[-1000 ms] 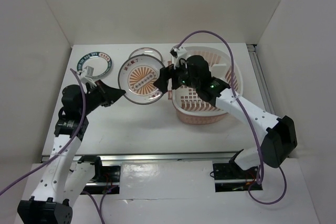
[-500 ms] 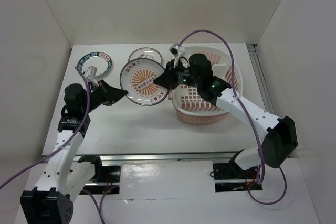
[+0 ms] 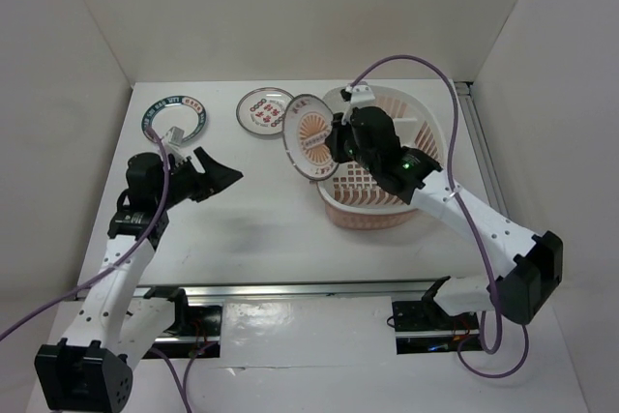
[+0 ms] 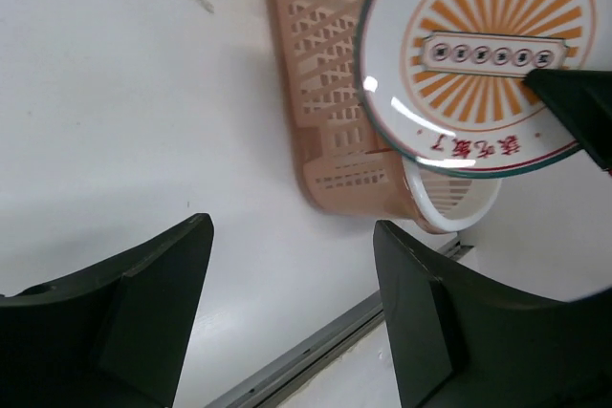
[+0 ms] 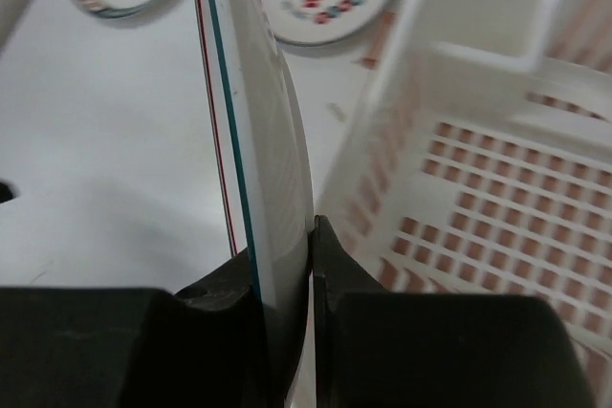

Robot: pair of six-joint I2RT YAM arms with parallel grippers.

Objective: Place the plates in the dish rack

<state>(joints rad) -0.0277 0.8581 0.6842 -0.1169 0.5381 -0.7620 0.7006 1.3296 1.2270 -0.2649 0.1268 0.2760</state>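
The orange sunburst plate (image 3: 309,137) stands nearly on edge at the left rim of the dish rack (image 3: 368,220), with my right gripper (image 3: 326,140) shut on it. In the right wrist view the plate (image 5: 263,131) is edge-on between the jaws of this gripper (image 5: 308,236), beside the rack wall (image 5: 459,74). My left gripper (image 3: 221,177) is open and holds nothing, well to the left of the plate. The green-rimmed plate (image 3: 175,118) and the red-motif plate (image 3: 265,110) lie flat on the table at the back.
In the left wrist view the open left gripper (image 4: 296,265) faces the rack (image 4: 325,121) and the held plate (image 4: 478,45). White walls enclose the table on three sides. A metal rail (image 3: 290,289) runs along the near edge.
My left gripper let go of the sunburst plate and opened. My right gripper closed on the plate, tipped it onto its edge and carried it right to the rack.
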